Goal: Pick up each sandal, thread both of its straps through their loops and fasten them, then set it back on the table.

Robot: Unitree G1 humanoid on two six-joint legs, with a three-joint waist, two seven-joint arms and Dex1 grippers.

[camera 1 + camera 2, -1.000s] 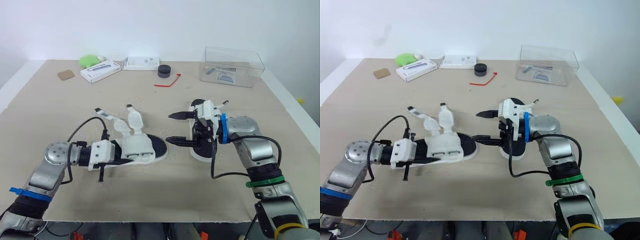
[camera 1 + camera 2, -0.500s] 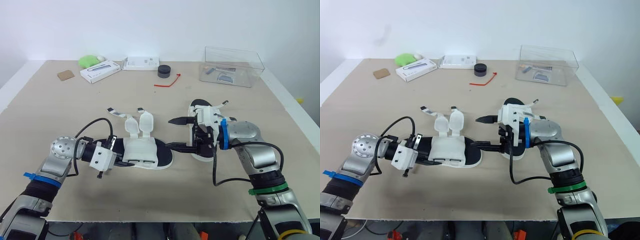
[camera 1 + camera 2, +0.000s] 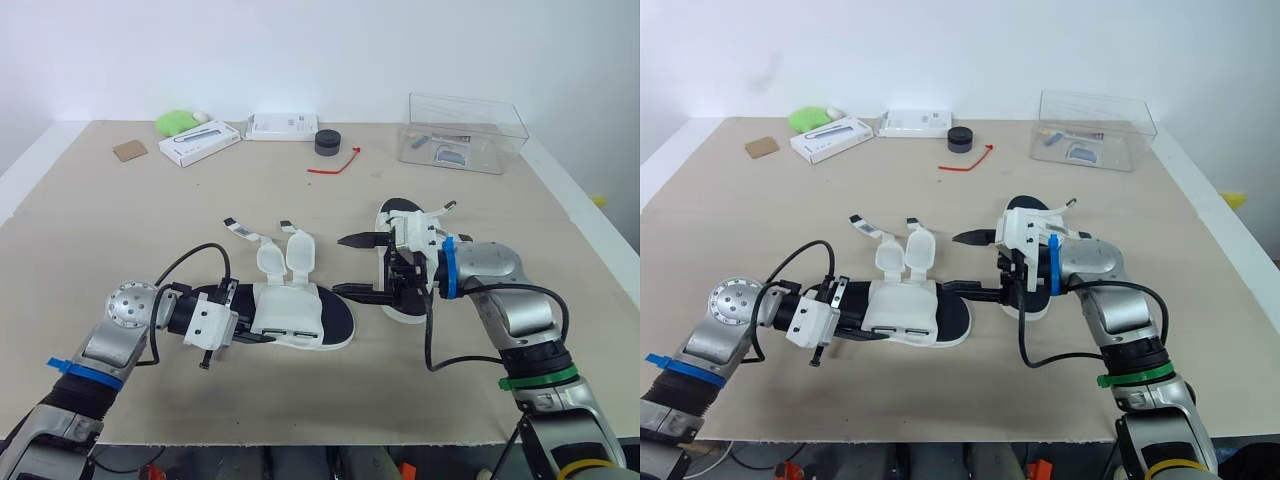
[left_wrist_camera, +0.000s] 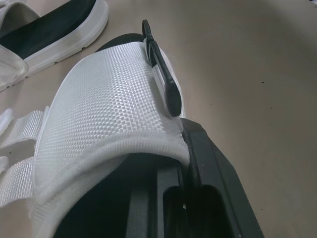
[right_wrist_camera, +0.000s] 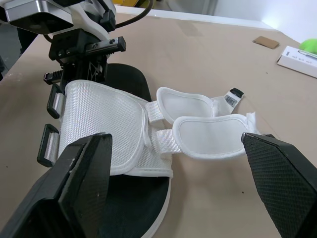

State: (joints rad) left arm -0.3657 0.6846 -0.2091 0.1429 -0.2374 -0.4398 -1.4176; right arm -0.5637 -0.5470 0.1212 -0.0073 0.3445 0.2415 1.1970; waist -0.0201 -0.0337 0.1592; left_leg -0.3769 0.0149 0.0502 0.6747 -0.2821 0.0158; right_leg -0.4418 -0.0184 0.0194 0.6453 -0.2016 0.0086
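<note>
A white-strapped sandal with a black sole (image 3: 300, 318) lies flat, low over the table in front of me. Its two strap flaps (image 3: 285, 255) stand unfastened, pointing away from me. My left gripper (image 3: 243, 318) is shut on its heel end, and the left wrist view shows the white mesh upper (image 4: 109, 104) and a black loop (image 4: 166, 84) close up. My right gripper (image 3: 352, 266) is open, its fingers at the sandal's toe end; its nearer fingertip (image 3: 345, 291) almost touches the toe. The second sandal (image 3: 398, 210) lies under the right wrist, partly hidden.
At the far edge stand a clear plastic box (image 3: 465, 132), a black round object (image 3: 328, 142), a red tie (image 3: 335, 165), two white boxes (image 3: 200, 142) (image 3: 283, 126), a green object (image 3: 175, 122) and a cardboard scrap (image 3: 131, 150).
My left gripper has carried the sandal to the right, toward the right gripper, and turned it from tilted to flat. The right gripper has barely moved and stays open.
</note>
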